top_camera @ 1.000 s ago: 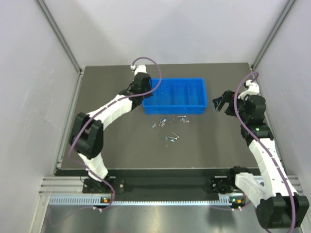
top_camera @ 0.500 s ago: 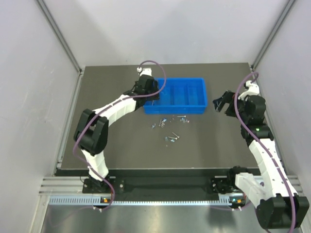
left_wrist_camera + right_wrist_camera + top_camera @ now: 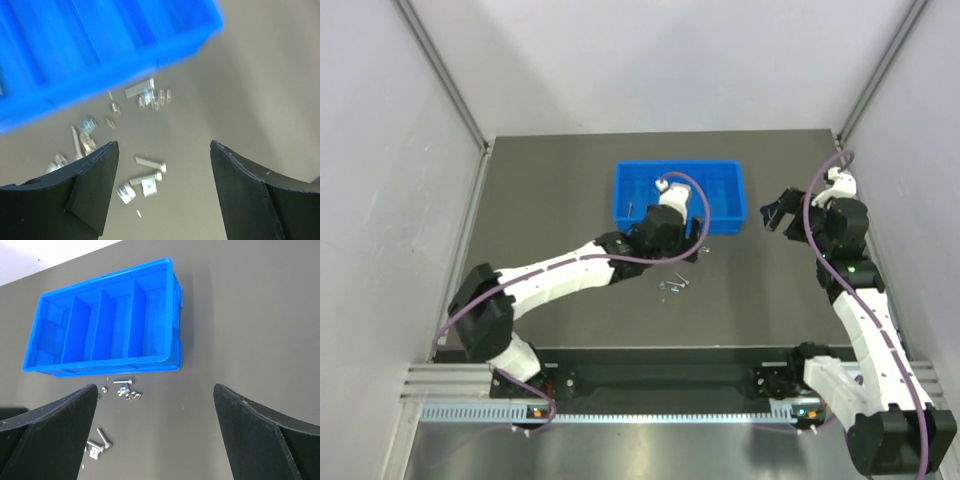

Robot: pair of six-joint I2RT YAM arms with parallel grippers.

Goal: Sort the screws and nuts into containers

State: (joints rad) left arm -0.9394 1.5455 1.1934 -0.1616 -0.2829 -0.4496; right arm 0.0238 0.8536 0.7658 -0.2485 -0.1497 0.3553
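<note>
The left hand point(image 3: 164, 150) hangs spread wide and empty over the remaining screws point(image 3: 150, 163) and nuts point(image 3: 131, 395), which lie scattered on the counter point(image 3: 560, 200) just beside the blue tray point(image 3: 175, 347). The right hand point(image 3: 155, 390), likewise spread wide, hovers off to the tray's right.

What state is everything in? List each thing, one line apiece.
left end effector: open, empty, above the loose screws.
right end effector: open, empty.
blue tray: upright, most compartments empty.
screws: one in the tray's left compartment, the rest loose on the table, outside the tray.
nuts: loose among the screws.
</note>
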